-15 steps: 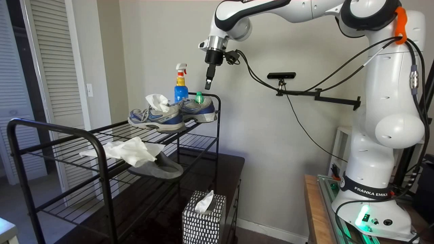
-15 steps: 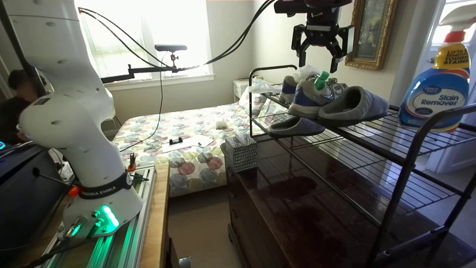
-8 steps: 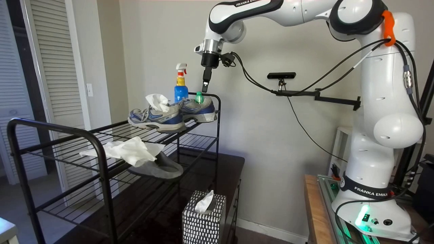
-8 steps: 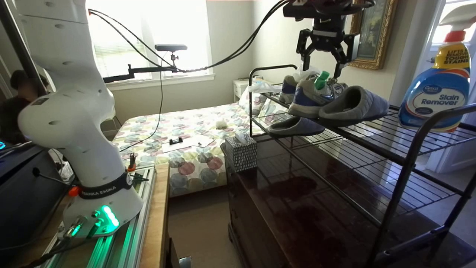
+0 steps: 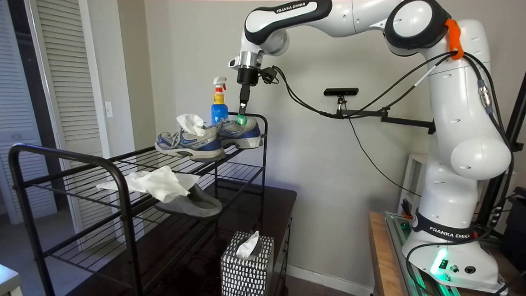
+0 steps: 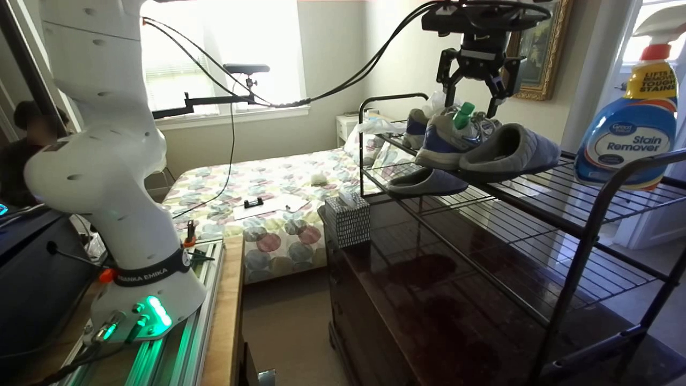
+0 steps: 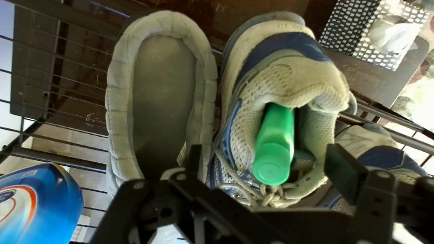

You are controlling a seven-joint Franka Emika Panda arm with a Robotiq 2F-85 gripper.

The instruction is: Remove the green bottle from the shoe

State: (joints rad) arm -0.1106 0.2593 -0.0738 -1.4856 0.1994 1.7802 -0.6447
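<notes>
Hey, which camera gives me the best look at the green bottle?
The wrist view: the bottle looks large there, nothing in front of it, its lower end hidden in the shoe. Both exterior views show only its upper part, small; in an exterior view, the pincer partly covers that.
</notes>
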